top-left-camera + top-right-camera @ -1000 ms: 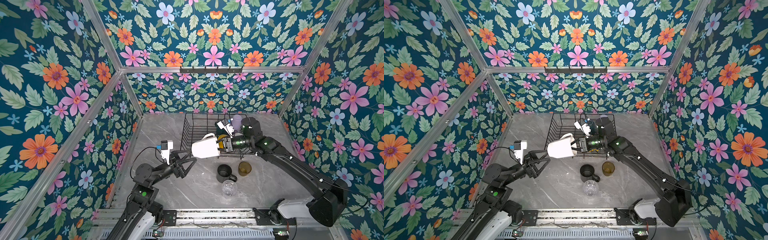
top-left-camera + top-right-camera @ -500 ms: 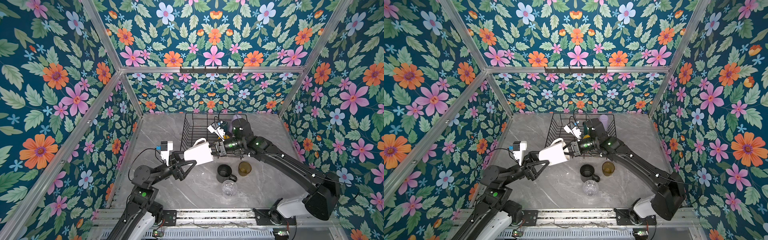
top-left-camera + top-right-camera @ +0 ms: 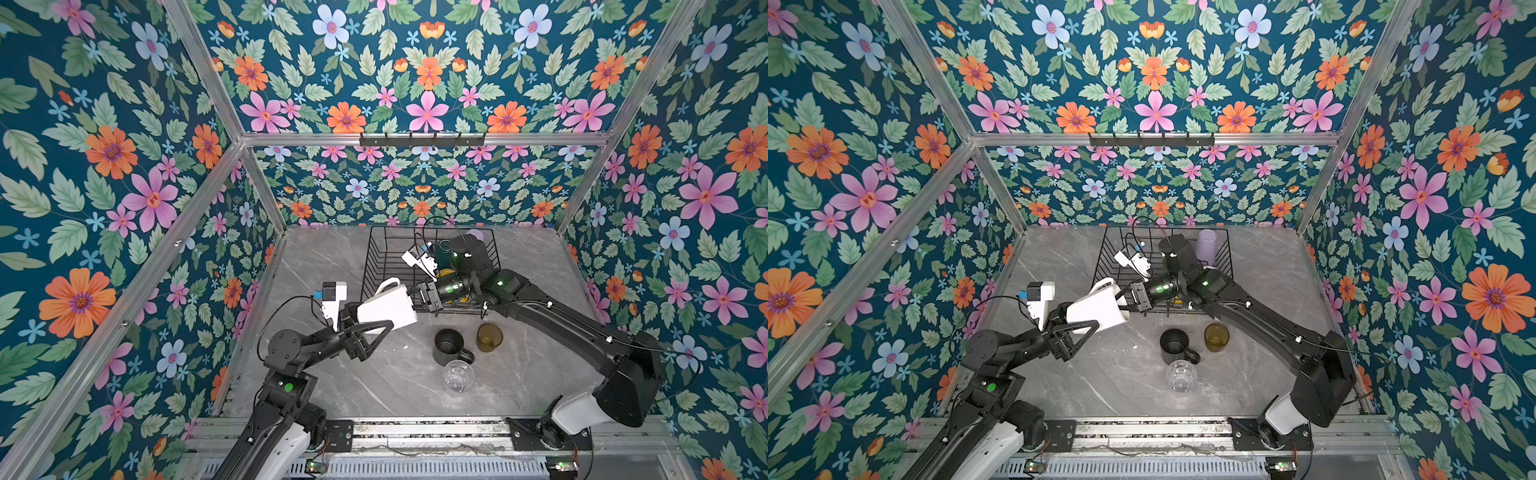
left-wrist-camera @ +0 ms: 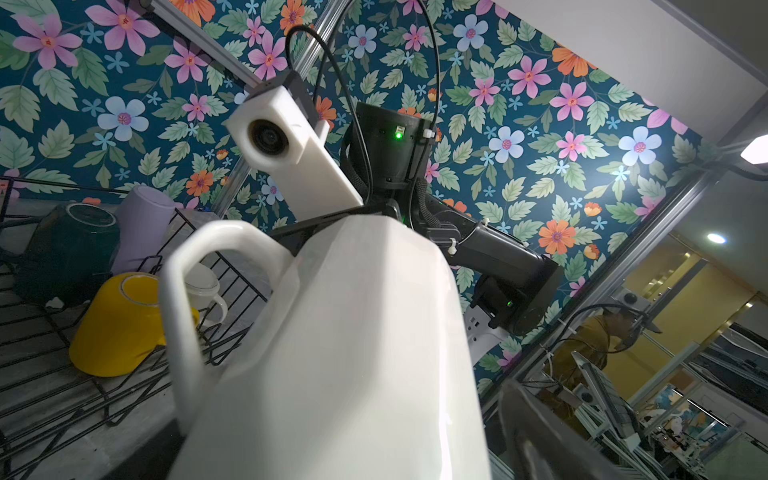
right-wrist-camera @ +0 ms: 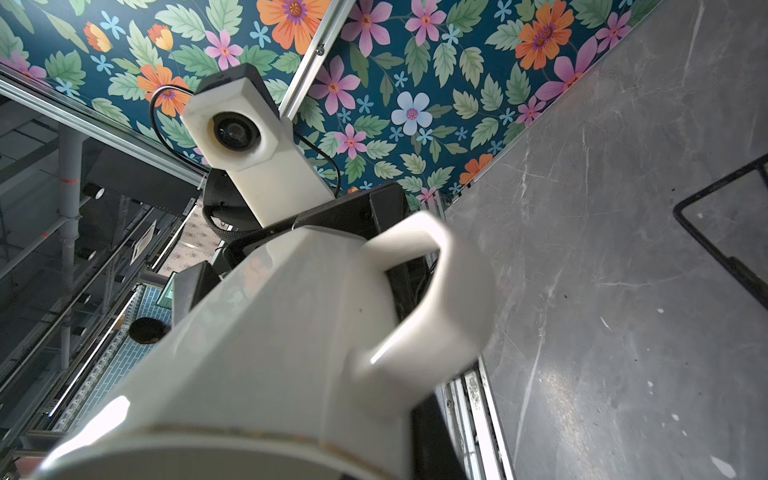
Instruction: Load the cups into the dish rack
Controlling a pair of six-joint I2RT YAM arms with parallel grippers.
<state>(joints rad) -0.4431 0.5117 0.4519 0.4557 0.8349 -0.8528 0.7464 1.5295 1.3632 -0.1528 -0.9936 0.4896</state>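
One yellow mug [image 4: 112,328] lies upside down in the dish rack [image 3: 395,227].

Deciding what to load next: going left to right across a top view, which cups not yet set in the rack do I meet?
White mug → black mug → brown tumbler. The clear glass overlaps the black mug sideways, so it is left out.

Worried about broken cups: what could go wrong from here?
The right gripper pinches only the rim of the white mug, held sideways; the left gripper is open at its base end. Releasing before the left closes would likely drop it.
The black mug and olive tumbler stand near the right arm; a low swing might topple them.
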